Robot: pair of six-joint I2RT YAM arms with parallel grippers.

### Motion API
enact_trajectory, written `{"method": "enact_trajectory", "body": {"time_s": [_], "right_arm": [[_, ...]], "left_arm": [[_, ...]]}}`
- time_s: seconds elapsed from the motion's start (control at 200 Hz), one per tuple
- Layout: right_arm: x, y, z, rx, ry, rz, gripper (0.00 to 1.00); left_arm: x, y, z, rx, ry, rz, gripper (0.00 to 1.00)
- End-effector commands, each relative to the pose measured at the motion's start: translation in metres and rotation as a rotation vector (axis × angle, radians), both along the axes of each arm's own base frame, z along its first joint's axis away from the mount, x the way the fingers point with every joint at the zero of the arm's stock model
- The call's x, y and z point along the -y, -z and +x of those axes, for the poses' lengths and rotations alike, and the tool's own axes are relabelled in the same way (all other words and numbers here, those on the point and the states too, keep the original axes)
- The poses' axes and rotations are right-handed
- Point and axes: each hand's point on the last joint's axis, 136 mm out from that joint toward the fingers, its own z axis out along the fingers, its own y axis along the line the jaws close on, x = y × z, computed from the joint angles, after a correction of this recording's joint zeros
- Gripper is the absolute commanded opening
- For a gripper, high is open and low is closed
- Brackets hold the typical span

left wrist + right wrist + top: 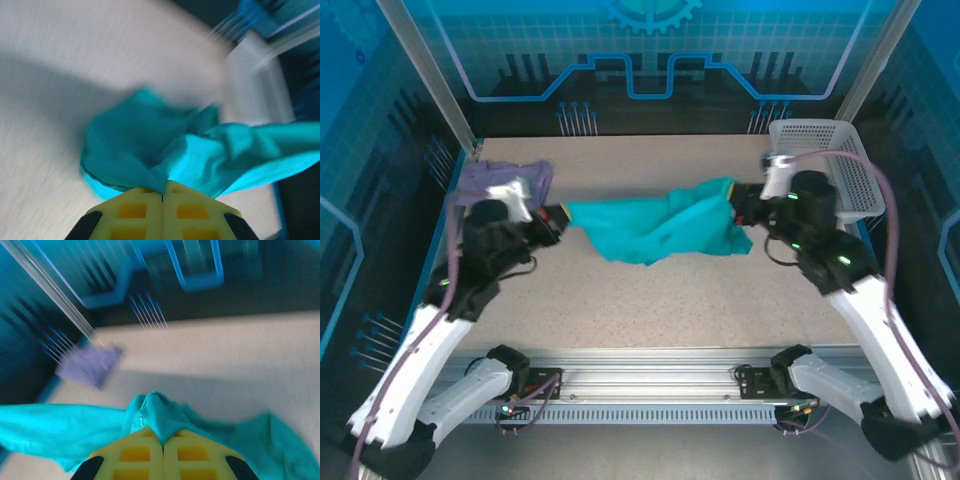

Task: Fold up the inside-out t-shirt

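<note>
Yellow left fingers (163,189) clench one end of the t-shirt (145,150), which runs ahead of them to the right fingers (163,437), clenched on the other end. Its long axis lies straight between the two pairs, the bunched middle sagging toward the tabletop (650,300); spreading it likely means drawing apart.

Left tool (563,213), right tool (738,206) — both pinched closed, arms angled inward.
</note>
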Motion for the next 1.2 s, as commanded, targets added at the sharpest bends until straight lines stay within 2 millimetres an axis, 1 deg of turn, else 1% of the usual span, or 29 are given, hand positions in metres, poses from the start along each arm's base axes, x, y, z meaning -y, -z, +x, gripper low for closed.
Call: {"method": "enact_trajectory", "body": {"time_s": [0.0,0.06,0.12,0.175,0.23,0.275,0.34,0.355,0.41,0.47,0.51,0.585,0.65,0.715,0.78,0.82,0.86,0.915,0.95,0.99,1.015,1.05,1.055,1.09,1.115,1.12,1.14,1.155,1.195], "right_arm": [[0.02,-0.045,-0.05,0.09,-0.002,0.056,0.0],[0.031,-0.064,-0.067,0.138,0.01,0.074,0.0],[0.036,-0.076,-0.076,0.168,0.018,0.085,0.0],[0.04,-0.081,-0.077,0.186,0.034,0.081,0.0],[0.043,-0.082,-0.067,0.198,0.073,0.059,0.0],[0.044,-0.082,-0.053,0.207,0.106,0.037,0.0],[0.042,-0.087,-0.026,0.237,0.152,0.014,0.0],[0.041,-0.088,-0.015,0.244,0.169,0.007,0.0],[0.04,-0.1,0.012,0.284,0.197,0.008,0.0],[0.039,-0.116,0.043,0.322,0.216,0.028,0.0],[0.038,-0.13,0.063,0.348,0.218,0.058,0.0],[0.034,-0.157,0.089,0.395,0.213,0.087,0.0],[0.03,-0.178,0.1,0.43,0.202,0.099,0.0],[0.028,-0.197,0.102,0.467,0.195,0.11,0.0],[0.028,-0.208,0.101,0.484,0.189,0.112,0.0],[0.027,-0.21,0.099,0.484,0.181,0.109,0.0],[0.026,-0.206,0.098,0.47,0.172,0.106,0.0],[0.023,-0.192,0.098,0.432,0.158,0.101,0.0],[0.022,-0.18,0.097,0.4,0.152,0.095,0.0],[0.022,-0.159,0.096,0.352,0.147,0.091,0.0],[0.021,-0.142,0.097,0.312,0.143,0.089,0.0],[0.019,-0.115,0.096,0.255,0.136,0.088,0.0],[0.019,-0.11,0.095,0.245,0.133,0.088,0.0],[0.019,-0.078,0.094,0.179,0.131,0.08,0.0],[0.019,-0.054,0.092,0.129,0.133,0.074,0.0],[0.019,-0.049,0.092,0.117,0.133,0.072,0.0],[0.021,-0.028,0.089,0.074,0.141,0.068,0.0],[0.022,-0.012,0.087,0.041,0.146,0.061,0.0],[0.027,0.03,0.079,-0.043,0.163,0.05,0.0]], "left_arm": [[-0.033,-0.07,-0.024,0.181,-0.11,0.029,0.0],[-0.039,-0.093,-0.031,0.219,-0.128,0.036,0.0],[-0.041,-0.102,-0.03,0.223,-0.14,0.055,0.0],[-0.043,-0.104,-0.022,0.216,-0.162,0.081,0.0],[-0.046,-0.101,-0.006,0.204,-0.207,0.123,0.0],[-0.051,-0.098,0.012,0.192,-0.256,0.163,0.0],[-0.055,-0.095,0.047,0.168,-0.298,0.188,0.0],[-0.056,-0.093,0.057,0.158,-0.302,0.186,0.0],[-0.057,-0.094,0.091,0.13,-0.3,0.175,0.0],[-0.059,-0.104,0.124,0.133,-0.308,0.185,0.0],[-0.061,-0.116,0.142,0.15,-0.316,0.191,0.0],[-0.067,-0.149,0.165,0.197,-0.32,0.177,0.0],[-0.071,-0.178,0.172,0.241,-0.315,0.167,0.0],[-0.073,-0.209,0.167,0.306,-0.305,0.163,0.0],[-0.07,-0.228,0.157,0.354,-0.288,0.171,0.0],[-0.068,-0.233,0.149,0.365,-0.271,0.172,0.0],[-0.064,-0.231,0.142,0.357,-0.244,0.165,0.0],[-0.056,-0.223,0.129,0.344,-0.193,0.16,0.0],[-0.052,-0.214,0.119,0.332,-0.164,0.151,0.0],[-0.048,-0.193,0.109,0.298,-0.137,0.14,0.0],[-0.046,-0.174,0.103,0.265,-0.121,0.13,0.0],[-0.041,-0.153,0.089,0.246,-0.097,0.109,0.0],[-0.04,-0.145,0.089,0.233,-0.092,0.109,0.0],[-0.035,-0.118,0.074,0.208,-0.07,0.087,0.0],[-0.032,-0.091,0.066,0.17,-0.059,0.072,0.0],[-0.031,-0.09,0.062,0.173,-0.057,0.068,0.0],[-0.027,-0.063,0.058,0.127,-0.044,0.059,0.0],[-0.025,-0.05,0.051,0.111,-0.032,0.053,0.0],[-0.017,-0.003,0.037,0.034,-0.003,0.045,0.0]]}}
